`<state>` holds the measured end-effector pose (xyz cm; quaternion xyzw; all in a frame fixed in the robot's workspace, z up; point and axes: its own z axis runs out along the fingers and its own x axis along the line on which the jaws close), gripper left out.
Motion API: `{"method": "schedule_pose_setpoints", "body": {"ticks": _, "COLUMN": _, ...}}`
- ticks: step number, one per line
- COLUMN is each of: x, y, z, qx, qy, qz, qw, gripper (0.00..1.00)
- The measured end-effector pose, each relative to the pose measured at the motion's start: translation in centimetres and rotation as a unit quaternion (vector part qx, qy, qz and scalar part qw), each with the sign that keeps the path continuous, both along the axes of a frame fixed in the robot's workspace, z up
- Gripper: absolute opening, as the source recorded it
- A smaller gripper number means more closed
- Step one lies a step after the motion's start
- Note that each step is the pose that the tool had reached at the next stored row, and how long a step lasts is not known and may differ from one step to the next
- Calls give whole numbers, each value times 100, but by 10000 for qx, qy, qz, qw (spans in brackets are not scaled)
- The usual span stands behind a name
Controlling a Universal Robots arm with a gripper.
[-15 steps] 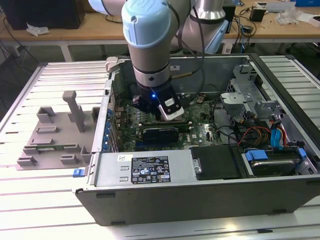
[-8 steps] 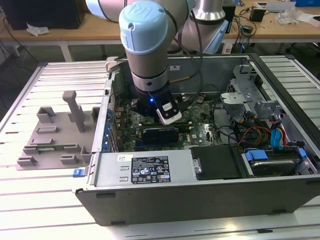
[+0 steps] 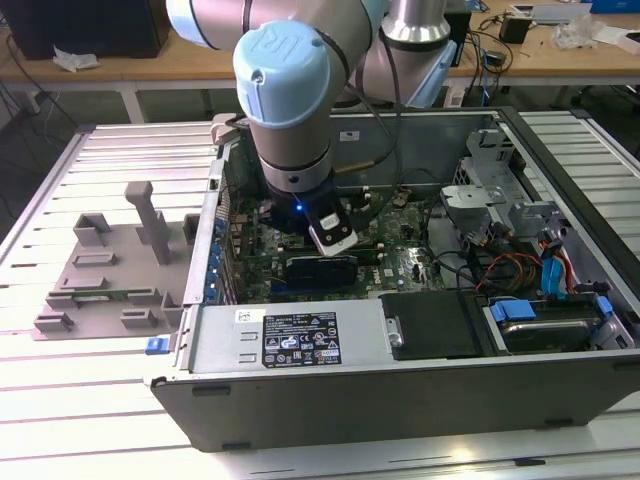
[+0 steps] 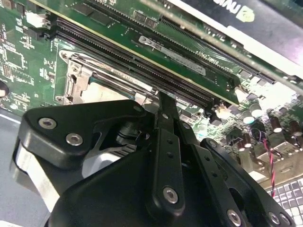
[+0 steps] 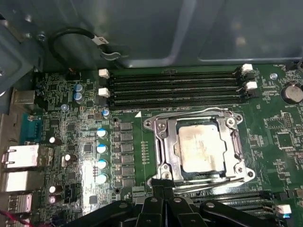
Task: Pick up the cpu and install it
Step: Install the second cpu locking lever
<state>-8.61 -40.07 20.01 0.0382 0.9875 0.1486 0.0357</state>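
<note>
Inside the computer case [image 3: 420, 400], seen in the exterior view, the arm [image 3: 290, 110] reaches straight down over the motherboard [image 3: 400, 265], placing the gripper [image 3: 333, 240] above the socket area; the jaws are closed, with nothing between them. On the exterior view's left, the grey tray [image 3: 100, 270] lies outside the case.

First wrist view: the cpu [image 5: 202, 143] sits flat within the socket frame [image 5: 161, 156], beside the memory slots [image 5: 175, 87], apparently seated.

Second wrist view: the gripper linkage [image 4: 165, 161] hangs close over the socket frame [image 4: 71, 80].
</note>
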Motion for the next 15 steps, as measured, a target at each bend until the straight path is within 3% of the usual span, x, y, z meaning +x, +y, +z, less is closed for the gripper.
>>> {"method": "schedule_pose_setpoints", "body": {"ticks": 2, "x": 0, "y": -1, "z": -24, "qx": 69, "qy": 1, "qz": 0, "qw": 10000, "gripper": 11}}
{"method": "schedule_pose_setpoints", "body": {"ticks": 6, "x": -4, "y": 0, "z": -64, "qx": 145, "qy": -1, "qz": 0, "qw": 9999, "gripper": 11}}
{"method": "schedule_pose_setpoints", "body": {"ticks": 13, "x": -19, "y": 0, "z": -57, "qx": 146, "qy": 0, "qz": 0, "qw": 9999, "gripper": 11}}
{"method": "schedule_pose_setpoints", "body": {"ticks": 15, "x": -19, "y": 0, "z": 40, "qx": 144, "qy": 0, "qz": 0, "qw": 9999, "gripper": 11}}
